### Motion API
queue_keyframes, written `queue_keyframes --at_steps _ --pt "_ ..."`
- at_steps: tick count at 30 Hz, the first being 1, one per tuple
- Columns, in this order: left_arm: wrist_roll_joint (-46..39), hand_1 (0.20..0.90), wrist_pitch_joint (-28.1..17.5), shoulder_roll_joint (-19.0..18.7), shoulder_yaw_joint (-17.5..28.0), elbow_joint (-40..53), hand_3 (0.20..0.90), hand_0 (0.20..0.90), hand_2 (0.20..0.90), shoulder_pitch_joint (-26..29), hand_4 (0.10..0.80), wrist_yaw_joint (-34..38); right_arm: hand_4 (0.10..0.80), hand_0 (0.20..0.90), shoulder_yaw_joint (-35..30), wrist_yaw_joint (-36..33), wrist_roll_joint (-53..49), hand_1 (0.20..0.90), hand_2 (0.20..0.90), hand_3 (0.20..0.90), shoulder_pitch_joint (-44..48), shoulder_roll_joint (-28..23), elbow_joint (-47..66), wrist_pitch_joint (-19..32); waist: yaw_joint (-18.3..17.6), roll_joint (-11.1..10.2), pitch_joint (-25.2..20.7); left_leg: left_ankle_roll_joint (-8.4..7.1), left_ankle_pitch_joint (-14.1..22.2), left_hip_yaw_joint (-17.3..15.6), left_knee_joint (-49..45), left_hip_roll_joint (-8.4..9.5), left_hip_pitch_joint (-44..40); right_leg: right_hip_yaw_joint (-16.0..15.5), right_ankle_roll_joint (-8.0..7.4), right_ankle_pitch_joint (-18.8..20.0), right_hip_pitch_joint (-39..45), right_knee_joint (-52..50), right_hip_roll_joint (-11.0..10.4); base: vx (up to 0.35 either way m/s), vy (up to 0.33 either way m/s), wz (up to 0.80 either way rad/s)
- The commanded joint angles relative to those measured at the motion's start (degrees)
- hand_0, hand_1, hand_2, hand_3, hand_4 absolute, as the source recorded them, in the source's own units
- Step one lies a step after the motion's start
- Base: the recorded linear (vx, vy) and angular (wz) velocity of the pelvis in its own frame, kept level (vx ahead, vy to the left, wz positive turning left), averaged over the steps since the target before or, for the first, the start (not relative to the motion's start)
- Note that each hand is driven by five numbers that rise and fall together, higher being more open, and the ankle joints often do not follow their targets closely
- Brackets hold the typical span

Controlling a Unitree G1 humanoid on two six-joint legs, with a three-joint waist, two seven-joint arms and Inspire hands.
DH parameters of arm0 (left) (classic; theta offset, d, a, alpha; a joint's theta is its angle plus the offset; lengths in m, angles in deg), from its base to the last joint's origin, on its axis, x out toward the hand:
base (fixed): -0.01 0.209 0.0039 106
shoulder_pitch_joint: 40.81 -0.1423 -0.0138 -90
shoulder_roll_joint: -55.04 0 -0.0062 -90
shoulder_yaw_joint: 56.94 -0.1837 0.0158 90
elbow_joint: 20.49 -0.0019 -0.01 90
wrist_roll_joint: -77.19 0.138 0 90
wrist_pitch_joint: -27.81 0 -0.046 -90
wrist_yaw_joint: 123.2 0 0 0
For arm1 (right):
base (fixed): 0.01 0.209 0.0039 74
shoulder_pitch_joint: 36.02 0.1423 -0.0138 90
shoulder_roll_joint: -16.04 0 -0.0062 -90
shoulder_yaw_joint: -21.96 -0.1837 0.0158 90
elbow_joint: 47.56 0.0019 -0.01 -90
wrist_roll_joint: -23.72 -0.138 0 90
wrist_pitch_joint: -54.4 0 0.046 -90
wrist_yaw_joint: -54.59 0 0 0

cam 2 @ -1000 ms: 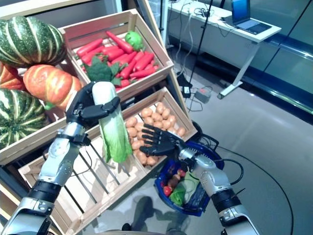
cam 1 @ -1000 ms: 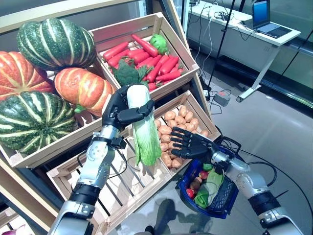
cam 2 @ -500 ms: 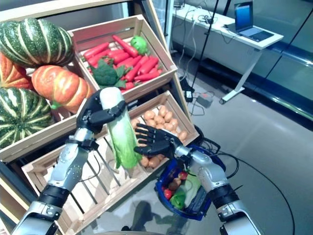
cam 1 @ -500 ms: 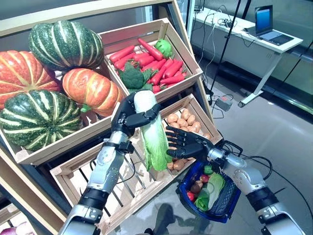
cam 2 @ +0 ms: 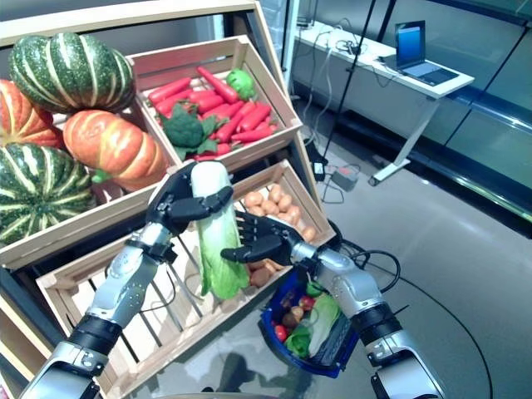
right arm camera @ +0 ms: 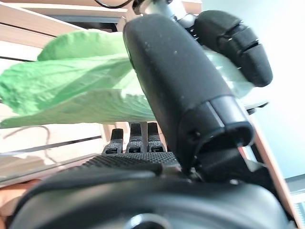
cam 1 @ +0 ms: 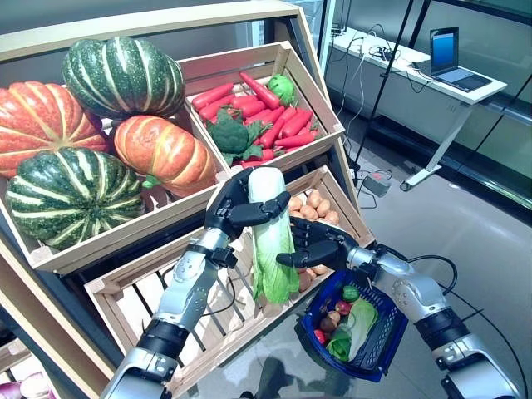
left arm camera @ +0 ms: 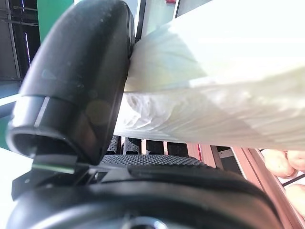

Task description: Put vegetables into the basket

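My left hand is shut on the white stalk end of a long napa cabbage and holds it leaf end down in front of the stand's lower crate. The left wrist view shows the thumb against the pale stalk. My right hand is open, with its straight fingers against the cabbage's green leaves, just above the basket. The blue plastic basket stands on the floor below the right hand. A green leafy vegetable and small red, brown and green round ones lie in it.
The wooden stand with its sloping crates rises to the left and behind. The lower crate's front rail is close to the basket. A desk with a laptop stands at the back right. Open floor lies to the right.
The left hand has carried the cabbage to the right, closer to the basket. The right hand's fingers now touch its leaves. The camera has also shifted.
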State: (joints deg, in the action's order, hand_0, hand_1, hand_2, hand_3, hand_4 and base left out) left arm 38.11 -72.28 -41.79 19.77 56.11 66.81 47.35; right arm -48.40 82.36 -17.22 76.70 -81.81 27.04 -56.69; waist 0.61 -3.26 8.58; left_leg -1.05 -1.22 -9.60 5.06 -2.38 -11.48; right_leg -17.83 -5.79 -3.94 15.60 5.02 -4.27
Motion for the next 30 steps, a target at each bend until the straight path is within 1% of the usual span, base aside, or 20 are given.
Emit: queue_keyframes --at_steps 1,3,9,11,14,17,20,23,24,30 --pt "-2.9 0.3 -4.2 1.5 -1.4 4.5 0.3 0.3 0.3 5.4 0.4 -3.3 0.8 0.9 0.9 4.1 -6.2 0.9 0.9 0.9 6.7 1.9 -1.2 0.8 0.2 0.6 -4.7 0.31 5.9 -0.2 -0.1 1.25 -1.7 0.5 4.06 0.7 -1.4 0.0 1.5 0.034 0.012 0.0" --pt "-3.6 0.3 -4.4 1.9 -2.0 4.3 0.3 0.3 0.3 5.9 0.4 -4.0 0.8 0.9 1.6 5.3 -8.4 0.9 0.9 0.9 6.4 3.3 -2.6 -1.5 0.2 0.7 -4.7 0.36 5.9 -0.2 -0.1 1.29 -1.9 0.4 4.12 0.7 -1.2 0.0 1.5 0.016 0.005 0.0" --pt "-4.9 0.3 -4.5 2.6 -3.3 5.0 0.3 0.3 0.3 6.9 0.4 -5.5 0.8 0.9 3.3 7.2 -12.0 0.9 0.9 0.9 4.8 6.4 -4.0 -4.1 0.2 0.9 -4.8 0.51 6.0 -0.1 -0.1 1.35 -1.9 0.6 4.12 0.6 -1.2 0.0 1.5 0.0 0.0 0.0" --pt "-7.0 0.3 -3.7 3.1 -3.6 5.4 0.3 0.3 0.3 7.2 0.4 -6.8 0.8 0.9 3.6 8.4 -13.9 0.9 0.9 0.9 4.7 7.5 -4.2 -4.9 0.3 0.9 -5.0 0.54 6.0 -0.1 -0.1 1.36 -1.9 0.6 4.13 0.6 -1.2 0.0 1.5 0.0 0.0 0.0" --pt "-11.4 0.3 -0.6 3.9 -4.4 5.0 0.3 0.3 0.3 7.5 0.4 -8.6 0.8 0.9 3.8 9.2 -15.6 0.9 0.9 0.9 5.4 8.7 -4.2 -3.9 0.3 1.0 -5.1 0.56 6.0 -0.1 -0.1 1.37 -1.9 0.8 4.17 0.6 -1.2 0.0 1.5 0.0 0.0 0.0" --pt "-13.9 0.3 0.9 5.1 -5.2 3.9 0.3 0.3 0.3 7.2 0.4 -10.2 0.8 0.9 4.1 9.0 -16.6 0.9 0.9 0.9 6.4 9.9 -3.6 -2.8 0.3 1.1 -5.1 0.6 6.0 -0.1 -0.1 1.36 -2.0 1.0 4.2 0.7 -1.2 0.0 1.5 0.0 0.0 0.0" --pt "-18.1 0.3 3.7 7.6 -5.9 2.6 0.3 0.3 0.3 6.1 0.4 -13.2 0.8 0.9 4.0 7.8 -17.8 0.9 0.9 0.9 8.3 11.2 -2.9 -1.5 0.5 1.1 -5.2 0.65 6.1 -0.1 -0.1 1.36 -2.0 1.2 4.35 0.6 -1.2 0.0 1.6 0.0 0.0 0.0" --pt "-19.9 0.3 4.6 9.5 -7.2 1.1 0.3 0.3 0.3 4.7 0.4 -15.2 0.8 0.9 3.6 6.0 -20.0 0.9 0.9 0.9 11.2 12.2 -3.5 0.0 0.8 1.2 -5.4 0.68 6.2 -0.1 -0.1 1.34 -2.1 1.4 4.42 0.7 -1.3 0.0 1.6 0.0 0.0 0.0" --pt "-20.2 0.3 4.3 9.7 -7.6 0.4 0.3 0.3 0.3 4.2 0.4 -15.5 0.4 0.3 3.4 5.2 -21.2 0.3 0.3 0.3 11.8 12.3 -3.6 0.6 0.8 1.2 -5.5 0.68 6.3 -0.2 -0.1 1.33 -2.1 1.4 4.41 0.7 -1.3 0.0 1.6 0.0 0.0 0.0" --pt "-20.3 0.3 3.9 9.9 -7.3 -0.2 0.3 0.3 0.3 2.4 0.4 -15.9 0.4 0.3 2.3 3.1 -20.9 0.3 0.3 0.3 12.8 11.7 -3.7 1.2 1.2 1.0 -5.6 0.74 6.2 -0.2 -0.1 1.31 -1.8 1.5 4.49 0.8 -1.5 0.0 1.5 0.0 0.0 0.0"
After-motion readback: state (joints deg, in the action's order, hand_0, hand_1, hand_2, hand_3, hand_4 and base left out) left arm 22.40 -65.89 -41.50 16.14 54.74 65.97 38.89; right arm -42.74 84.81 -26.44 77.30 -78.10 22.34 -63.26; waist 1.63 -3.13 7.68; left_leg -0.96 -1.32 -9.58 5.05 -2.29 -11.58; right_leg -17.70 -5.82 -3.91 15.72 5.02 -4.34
